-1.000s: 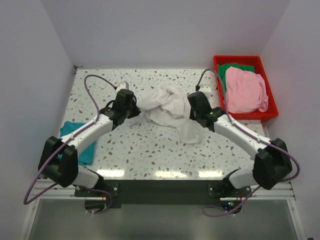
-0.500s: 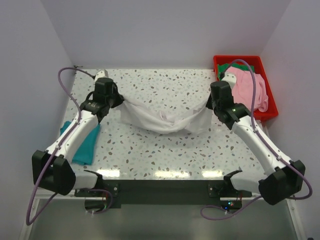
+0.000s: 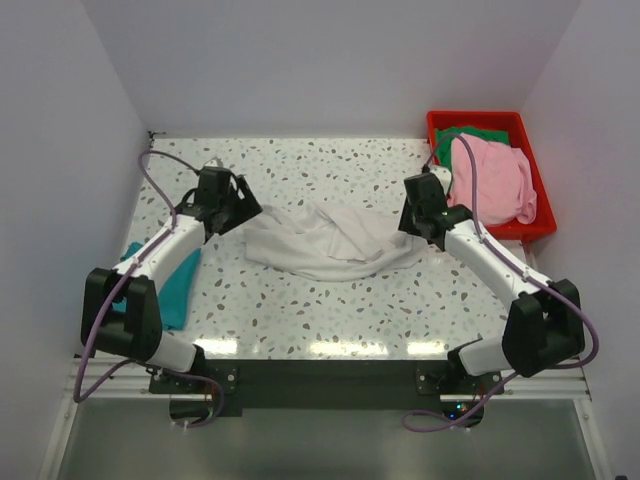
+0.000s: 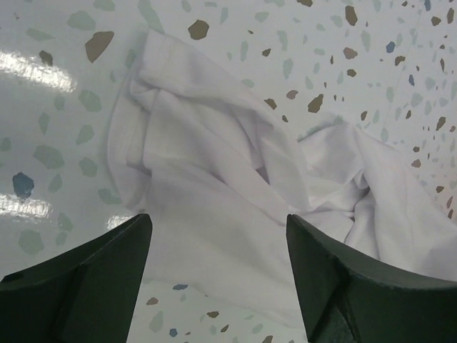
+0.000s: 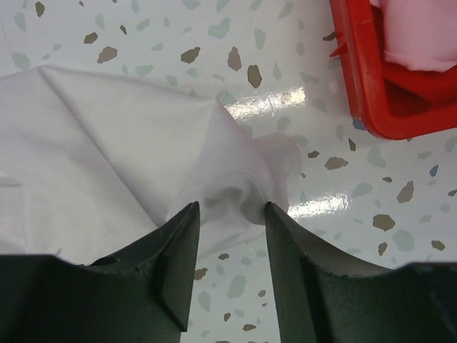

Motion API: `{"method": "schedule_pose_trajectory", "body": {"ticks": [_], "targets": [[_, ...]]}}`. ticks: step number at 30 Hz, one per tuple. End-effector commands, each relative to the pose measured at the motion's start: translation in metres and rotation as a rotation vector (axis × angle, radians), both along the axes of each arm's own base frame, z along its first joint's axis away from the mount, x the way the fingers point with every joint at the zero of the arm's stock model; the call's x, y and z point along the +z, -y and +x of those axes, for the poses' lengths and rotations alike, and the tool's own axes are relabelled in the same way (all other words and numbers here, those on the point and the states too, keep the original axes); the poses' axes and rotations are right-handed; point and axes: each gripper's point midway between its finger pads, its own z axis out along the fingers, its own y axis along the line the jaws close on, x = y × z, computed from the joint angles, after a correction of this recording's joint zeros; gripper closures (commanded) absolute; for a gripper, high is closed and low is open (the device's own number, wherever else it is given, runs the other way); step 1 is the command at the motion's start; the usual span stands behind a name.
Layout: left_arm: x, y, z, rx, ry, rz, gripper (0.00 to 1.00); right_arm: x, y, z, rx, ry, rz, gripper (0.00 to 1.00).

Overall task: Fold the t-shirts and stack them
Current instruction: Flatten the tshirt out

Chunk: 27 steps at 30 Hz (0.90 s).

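White cotton tee point(image 3: 330, 245): rumpled flat at centre, soft, light, limp. Left gripper point(image 4: 218, 223) jaws wide apart above it. Right gripper point(image 5: 232, 209) jaws apart, cloth fold between tips. I'd pinch its left and right corners.

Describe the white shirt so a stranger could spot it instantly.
Look at the speckled table's middle. The off-white t-shirt lies there rumpled, unfolded. It's the only pale one: the teal tee is at the left edge, the pink tee in the red bin.
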Motion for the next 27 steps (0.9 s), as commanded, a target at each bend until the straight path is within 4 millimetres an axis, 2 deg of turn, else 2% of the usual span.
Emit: {"method": "schedule_pose_trajectory", "body": {"ticks": [1, 3, 4, 6, 7, 10, 12, 16, 20, 24, 25, 27], "targets": [[-0.003, -0.019, -0.025, 0.080, -0.005, 0.030, 0.19, -0.003, -0.003, 0.000, 0.009, 0.004, 0.020, 0.52], [-0.013, -0.028, -0.039, 0.146, -0.025, 0.033, 0.19, -0.003, -0.003, -0.002, 0.010, 0.006, 0.025, 0.51], [-0.020, -0.031, -0.053, 0.158, -0.034, 0.032, 0.23, -0.005, -0.002, -0.005, 0.014, 0.001, 0.026, 0.51], [-0.028, -0.032, -0.066, 0.180, -0.041, 0.021, 0.26, -0.001, -0.002, -0.008, 0.020, 0.014, 0.032, 0.51], [-0.039, -0.029, -0.076, 0.166, -0.051, 0.019, 0.32, -0.003, -0.001, -0.011, 0.023, 0.012, 0.030, 0.51], [-0.044, -0.016, -0.079, 0.120, -0.022, -0.008, 0.33, -0.007, -0.003, -0.013, 0.036, 0.013, 0.040, 0.51], [-0.059, -0.007, -0.082, 0.080, -0.062, -0.022, 0.33, -0.011, -0.006, -0.011, 0.048, -0.003, 0.042, 0.51], [-0.058, 0.006, -0.068, 0.037, -0.029, -0.024, 0.33, -0.013, -0.013, -0.010, 0.073, -0.008, 0.060, 0.50], [-0.059, 0.008, -0.054, 0.038, -0.021, -0.007, 0.36, -0.006, -0.019, -0.011, 0.097, 0.009, 0.057, 0.50], [-0.067, 0.008, -0.042, 0.058, -0.044, 0.014, 0.49, 0.011, -0.032, -0.010, 0.136, 0.053, 0.016, 0.50], [-0.068, 0.009, -0.037, 0.058, -0.044, 0.014, 0.52, 0.016, -0.041, -0.008, 0.161, 0.072, 0.017, 0.50], [-0.067, 0.011, -0.033, 0.063, -0.041, 0.011, 0.62, 0.015, -0.052, -0.005, 0.197, 0.065, 0.006, 0.49]]}}
